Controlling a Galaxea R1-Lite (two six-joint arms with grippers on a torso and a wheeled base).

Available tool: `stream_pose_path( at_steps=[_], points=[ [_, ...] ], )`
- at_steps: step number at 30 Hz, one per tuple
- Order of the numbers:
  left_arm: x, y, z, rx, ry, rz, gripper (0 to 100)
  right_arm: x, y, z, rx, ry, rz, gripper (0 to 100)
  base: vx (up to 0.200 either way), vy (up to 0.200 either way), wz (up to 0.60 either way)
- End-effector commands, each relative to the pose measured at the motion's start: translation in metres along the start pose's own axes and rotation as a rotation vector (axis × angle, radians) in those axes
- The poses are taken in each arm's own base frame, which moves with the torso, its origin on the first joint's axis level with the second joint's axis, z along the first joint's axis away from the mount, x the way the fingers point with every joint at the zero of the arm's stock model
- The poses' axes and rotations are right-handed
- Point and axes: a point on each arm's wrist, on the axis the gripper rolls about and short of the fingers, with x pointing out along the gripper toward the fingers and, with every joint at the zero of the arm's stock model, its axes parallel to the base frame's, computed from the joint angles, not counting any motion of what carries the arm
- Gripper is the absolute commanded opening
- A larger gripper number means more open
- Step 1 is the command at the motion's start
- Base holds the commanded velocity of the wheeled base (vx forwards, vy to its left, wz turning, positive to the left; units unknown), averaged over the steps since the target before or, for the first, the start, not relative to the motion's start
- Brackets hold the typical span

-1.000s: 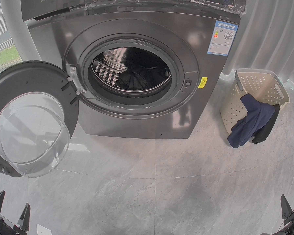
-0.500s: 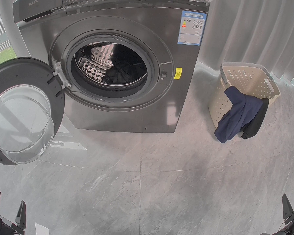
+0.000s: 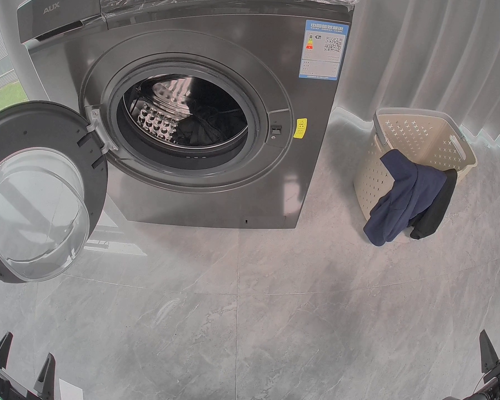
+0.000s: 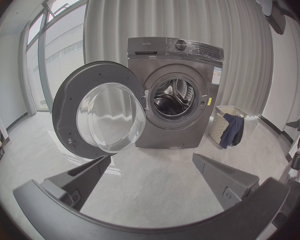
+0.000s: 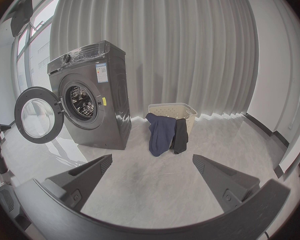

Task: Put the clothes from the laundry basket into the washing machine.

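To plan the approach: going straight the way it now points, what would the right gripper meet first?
Likely the navy garment hanging over the laundry basket; the floor before the right gripper looks free, but depth is unclear.

Grey marble-tiled floor [image 3: 294,318], pleated white curtain [image 5: 176,50], tall windows [image 4: 60,47].

Indistinct dark garment [image 3: 208,130] inside drum [image 3: 161,104]

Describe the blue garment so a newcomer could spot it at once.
To the right of the grey washing machine, a cream laundry basket stands on the floor. Two garments hang over its front rim: the navy garment is the larger one, on the side nearer the machine, beside a narrower black garment.
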Motion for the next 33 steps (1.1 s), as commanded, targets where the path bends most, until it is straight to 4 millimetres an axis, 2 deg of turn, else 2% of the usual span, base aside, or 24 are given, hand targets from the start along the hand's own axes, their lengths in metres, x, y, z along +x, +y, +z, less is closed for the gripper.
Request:
stream_pose_path(
  at_steps=[1, 33],
  points=[
    [0.0003, 0.0000, -0.0052, -0.001, 0.004, 0.002, 100, 0.0004, -0.0001, -0.0050, 0.000, 0.004, 0.000, 100, 0.000, -0.200, 0.00],
    [0.0003, 0.0000, -0.0050, -0.006, 0.002, -0.001, 100, 0.0005, -0.0001, -0.0051, 0.006, 0.007, -0.006, 100, 0.000, -0.200, 0.00]
  ],
)
